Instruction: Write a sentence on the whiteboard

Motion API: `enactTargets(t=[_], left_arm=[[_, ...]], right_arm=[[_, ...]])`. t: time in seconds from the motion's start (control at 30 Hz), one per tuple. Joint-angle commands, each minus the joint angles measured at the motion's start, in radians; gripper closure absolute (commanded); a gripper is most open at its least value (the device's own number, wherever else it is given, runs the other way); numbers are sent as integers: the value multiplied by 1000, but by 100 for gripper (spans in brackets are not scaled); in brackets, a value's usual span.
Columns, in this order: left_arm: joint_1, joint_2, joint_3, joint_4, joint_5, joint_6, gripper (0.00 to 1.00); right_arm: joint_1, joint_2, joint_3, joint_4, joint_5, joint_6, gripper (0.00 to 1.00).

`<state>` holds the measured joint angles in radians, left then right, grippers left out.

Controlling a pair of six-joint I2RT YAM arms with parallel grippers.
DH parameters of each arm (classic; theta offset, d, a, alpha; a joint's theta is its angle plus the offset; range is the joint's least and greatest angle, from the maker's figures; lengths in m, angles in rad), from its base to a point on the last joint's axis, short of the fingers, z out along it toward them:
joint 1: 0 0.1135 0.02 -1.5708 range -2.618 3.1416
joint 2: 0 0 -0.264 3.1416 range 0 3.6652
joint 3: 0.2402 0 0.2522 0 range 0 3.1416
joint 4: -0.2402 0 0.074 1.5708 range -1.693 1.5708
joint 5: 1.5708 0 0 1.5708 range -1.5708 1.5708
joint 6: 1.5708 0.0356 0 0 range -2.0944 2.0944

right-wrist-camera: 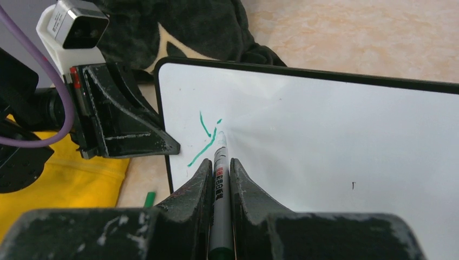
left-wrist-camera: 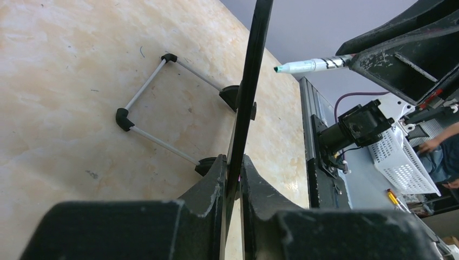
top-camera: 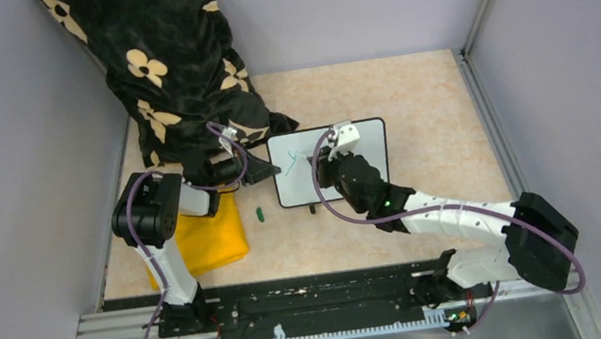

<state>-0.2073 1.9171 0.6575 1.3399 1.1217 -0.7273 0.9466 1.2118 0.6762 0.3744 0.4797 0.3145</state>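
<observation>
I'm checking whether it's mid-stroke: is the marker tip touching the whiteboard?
Apart. The left wrist view shows the whiteboard edge-on, with a clear gap between it and the marker tip.

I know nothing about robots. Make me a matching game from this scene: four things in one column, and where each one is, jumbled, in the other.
Things
1. whiteboard
2. marker
3. yellow cloth
4. small green piece

Places
A. loose on the table, between cloth and board
B. clamped in the right gripper, tip at the green strokes
C. edge pinched by the left gripper
D. lying flat by the left arm

Pairs: 1-C, 2-B, 3-D, 4-A
</observation>
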Motion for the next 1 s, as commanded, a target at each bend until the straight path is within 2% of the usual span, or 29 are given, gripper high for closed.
enactTargets(t=[0.0, 0.97], left_arm=[[-7, 11, 5, -31, 20, 26, 85], [-7, 3, 8, -55, 21, 46, 89]], right_arm=[[6, 15, 66, 70, 56, -3, 100], [6, 60, 43, 24, 69, 23, 100]])
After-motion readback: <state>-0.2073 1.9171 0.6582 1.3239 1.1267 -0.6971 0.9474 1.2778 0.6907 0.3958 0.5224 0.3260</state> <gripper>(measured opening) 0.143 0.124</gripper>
